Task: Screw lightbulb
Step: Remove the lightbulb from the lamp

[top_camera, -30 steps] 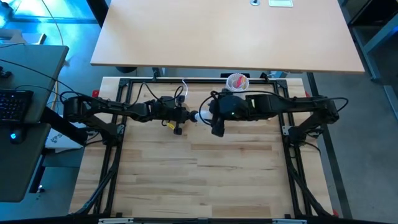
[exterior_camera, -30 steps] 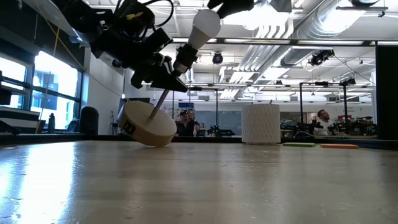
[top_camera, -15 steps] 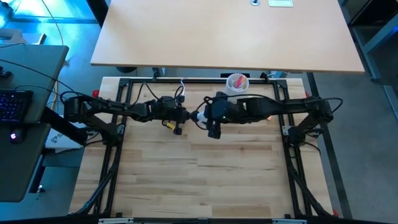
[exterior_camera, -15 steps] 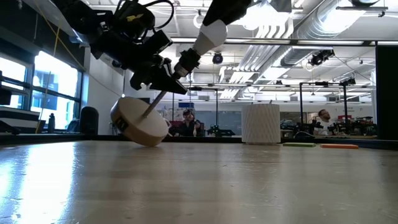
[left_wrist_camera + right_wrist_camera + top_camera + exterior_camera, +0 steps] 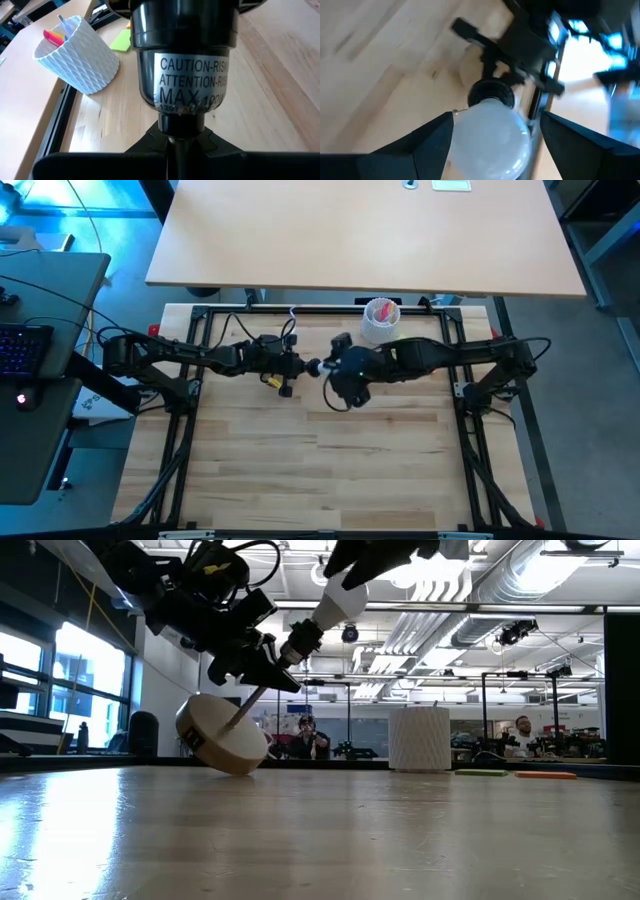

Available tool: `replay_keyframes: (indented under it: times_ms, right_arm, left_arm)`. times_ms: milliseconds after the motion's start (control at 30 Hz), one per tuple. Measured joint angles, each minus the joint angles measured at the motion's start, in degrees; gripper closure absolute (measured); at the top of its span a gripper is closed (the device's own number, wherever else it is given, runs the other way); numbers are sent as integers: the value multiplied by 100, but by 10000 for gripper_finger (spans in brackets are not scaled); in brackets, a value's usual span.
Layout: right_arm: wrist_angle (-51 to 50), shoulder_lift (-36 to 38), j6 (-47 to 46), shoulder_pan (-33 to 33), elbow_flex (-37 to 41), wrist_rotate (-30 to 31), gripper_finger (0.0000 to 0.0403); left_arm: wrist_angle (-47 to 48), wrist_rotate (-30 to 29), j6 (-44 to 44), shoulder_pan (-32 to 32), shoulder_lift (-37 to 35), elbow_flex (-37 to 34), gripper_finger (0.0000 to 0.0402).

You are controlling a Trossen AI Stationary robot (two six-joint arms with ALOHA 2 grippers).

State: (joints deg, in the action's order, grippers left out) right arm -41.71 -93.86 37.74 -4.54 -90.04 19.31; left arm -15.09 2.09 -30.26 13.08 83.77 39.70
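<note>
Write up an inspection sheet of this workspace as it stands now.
Surface: pale wooden table, bare in front.
Job's things: small white rounded lightbulb seated in black lamp socket; round wooden disc base tilted on its edge.
Clutter: white lattice cup with pink contents, near far edge.
Grippers: left gripper shut on the lamp's thin stem; right gripper fingers straddle the bulb.
Cables: white wire by left arm.
Surroundings: people seated beyond the table.

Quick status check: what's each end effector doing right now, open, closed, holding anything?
Left end effector: closed on the lamp's thin stem, holding the black socket up.
Right end effector: fingers spread around the lightbulb; whether they grip it cannot be told.
</note>
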Motion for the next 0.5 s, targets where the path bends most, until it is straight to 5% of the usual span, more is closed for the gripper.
replay_keyframes:
  times_ms: [200,367,500]
  right_arm:
    - [89,0,1644,-487,0,173,107]
    - [336,4,-97,-878,-2,1562,107]
    - [270,14,-2377,-1048,-3,2683,107]
  left_arm:
    - [-3,18,-5,-4,-3,11,381]
    - [11,0,-4,-4,-4,14,381]
    - [15,-4,-2,-2,-4,15,381]
